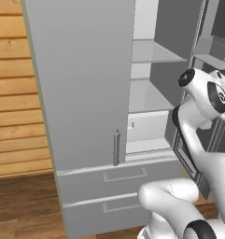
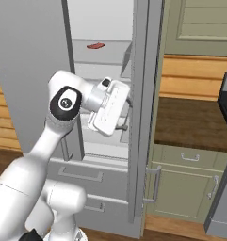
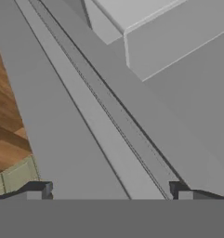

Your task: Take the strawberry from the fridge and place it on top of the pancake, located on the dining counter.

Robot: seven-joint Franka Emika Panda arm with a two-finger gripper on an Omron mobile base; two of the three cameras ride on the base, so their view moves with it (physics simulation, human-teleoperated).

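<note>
Fridge (image 1: 86, 84) stands with its right door swung open beside my arm. My gripper (image 3: 111, 188) faces that door's inner edge, fingers spread wide, gripping nothing. I see a flat red lump (image 2: 95, 45) on an upper shelf.

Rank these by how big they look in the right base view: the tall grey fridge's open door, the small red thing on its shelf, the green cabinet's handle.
1. Grey fridge door, by far.
2. Metal cabinet handle.
3. Flat red item, slightly smaller, but farther from the camera, so unsure.

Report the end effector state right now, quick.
End effector: open, fingertips spread wide, nothing between them; it points at the edge of the open fridge door.
</note>
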